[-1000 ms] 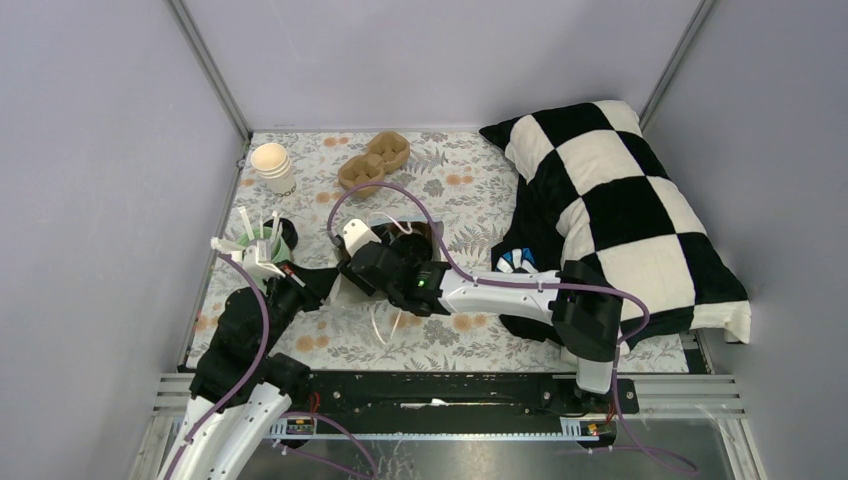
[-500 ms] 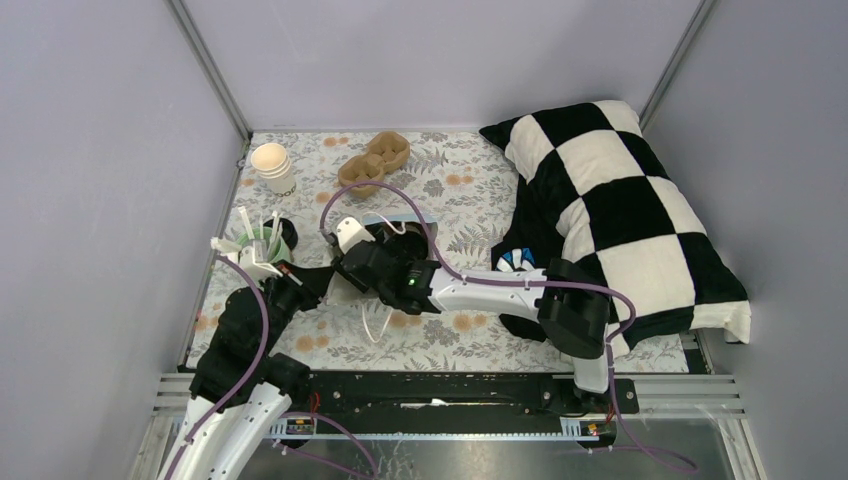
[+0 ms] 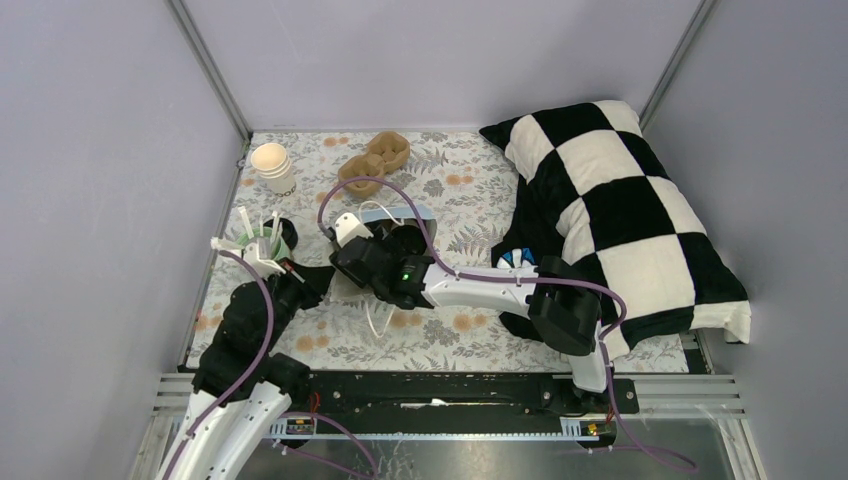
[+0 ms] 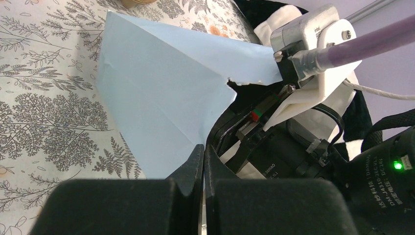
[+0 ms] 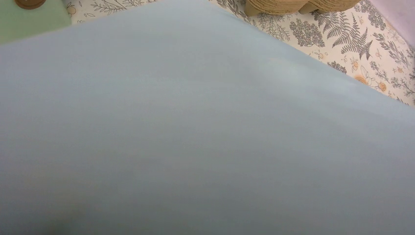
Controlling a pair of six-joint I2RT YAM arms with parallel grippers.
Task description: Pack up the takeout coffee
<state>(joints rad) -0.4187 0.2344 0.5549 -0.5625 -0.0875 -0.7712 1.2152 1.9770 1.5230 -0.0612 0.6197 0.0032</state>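
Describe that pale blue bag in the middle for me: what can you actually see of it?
The bag is pale blue matte paper, creased diagonally, with a ragged notch in its upper edge. It sits on the leaf-patterned table, one side raised like a tent. The left gripper, shut, pinches its near edge. The right arm reaches across it, hiding most of it from above. The right wrist camera sees mostly blue paper.
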